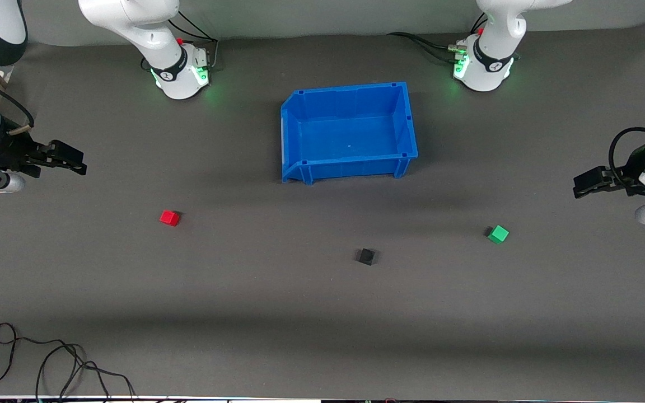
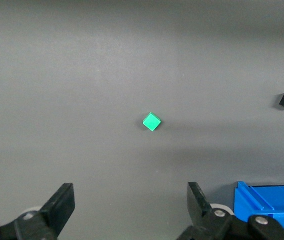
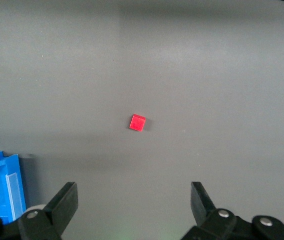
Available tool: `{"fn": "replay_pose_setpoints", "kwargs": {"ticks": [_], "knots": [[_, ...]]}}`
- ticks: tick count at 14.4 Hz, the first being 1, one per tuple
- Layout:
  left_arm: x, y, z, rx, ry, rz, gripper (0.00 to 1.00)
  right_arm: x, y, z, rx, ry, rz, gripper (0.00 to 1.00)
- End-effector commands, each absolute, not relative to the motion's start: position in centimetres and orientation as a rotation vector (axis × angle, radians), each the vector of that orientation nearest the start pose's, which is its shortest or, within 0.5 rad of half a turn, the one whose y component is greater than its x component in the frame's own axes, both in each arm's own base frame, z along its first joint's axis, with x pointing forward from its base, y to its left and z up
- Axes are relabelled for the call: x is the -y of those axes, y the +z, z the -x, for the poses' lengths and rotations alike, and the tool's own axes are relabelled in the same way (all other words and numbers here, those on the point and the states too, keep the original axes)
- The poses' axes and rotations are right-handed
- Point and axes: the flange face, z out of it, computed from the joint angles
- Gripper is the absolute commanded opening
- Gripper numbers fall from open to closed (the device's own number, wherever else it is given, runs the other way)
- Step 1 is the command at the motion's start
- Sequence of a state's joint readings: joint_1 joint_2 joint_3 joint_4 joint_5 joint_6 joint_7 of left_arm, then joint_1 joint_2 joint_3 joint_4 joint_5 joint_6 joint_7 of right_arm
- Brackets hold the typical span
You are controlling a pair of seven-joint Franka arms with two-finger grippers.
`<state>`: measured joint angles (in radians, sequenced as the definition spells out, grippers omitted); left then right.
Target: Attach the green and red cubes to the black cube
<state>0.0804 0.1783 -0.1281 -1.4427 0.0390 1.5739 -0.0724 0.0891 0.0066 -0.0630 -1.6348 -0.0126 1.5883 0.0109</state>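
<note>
Grey tabletop (image 1: 322, 336), front view: wide bare stretch across the lower half of the frame, with a loose black cable (image 1: 48, 364) curled at the lower left corner near the edge. Blue bin (image 1: 300, 134), open-topped, upper centre of the frame, between the two arm bases. Red cube (image 1: 169, 218), left of centre, toward the right arm's end, standing alone with open mat on all sides. Black cube (image 1: 366, 256), just below centre, nearest the front camera of the three. Green cube (image 1: 498, 234), right of centre, toward the left arm's end, well apart from the black cube. Right end effector (image 1: 73, 159), at the frame's left edge, raised over bare mat, released with fingers spread and nothing between them; in its wrist view the red cube (image 3: 137, 122) lies ahead of the fingers (image 3: 64, 205), apart from them. Left end effector (image 1: 585, 184), at the frame's right edge, likewise released and empty; in its wrist view the green cube (image 2: 152, 121) lies ahead of the fingers (image 2: 61, 205), untouched.
</note>
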Motion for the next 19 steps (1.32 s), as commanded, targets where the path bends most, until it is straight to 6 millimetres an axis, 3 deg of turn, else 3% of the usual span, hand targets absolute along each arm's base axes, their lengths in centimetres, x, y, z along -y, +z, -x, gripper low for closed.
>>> {"fn": "replay_pose_setpoints", "kwargs": {"ticks": [1, 11, 13, 15, 19], "knots": [[2.0, 58.5, -60.9, 0.047, 0.05, 3.129, 1.0, -1.5, 59.8, -55.2, 0.027, 0.072, 3.155, 1.0], [1.5, 57.7, -60.6, 0.123, 0.105, 3.128, 1.0, -1.3, 58.7, -55.3, 0.017, 0.137, 3.152, 1.0], [0.8, 56.5, -60.5, 0.286, 0.138, 3.094, 1.0, -1.2, 56.8, -56.0, 0.01, 0.186, 3.15, 1.0], [0.5, 54.3, -60.6, 0.384, 0.188, 3.071, 1.0, -1.2, 53.7, -56.5, 0.001, 0.149, 3.124, 1.0], [0.3, 47.3, -60.7, 0.675, 0.213, 2.965, 1.0, -1.3, 46.8, -58.0, -0.062, 0.137, 3.105, 1.0]]}}
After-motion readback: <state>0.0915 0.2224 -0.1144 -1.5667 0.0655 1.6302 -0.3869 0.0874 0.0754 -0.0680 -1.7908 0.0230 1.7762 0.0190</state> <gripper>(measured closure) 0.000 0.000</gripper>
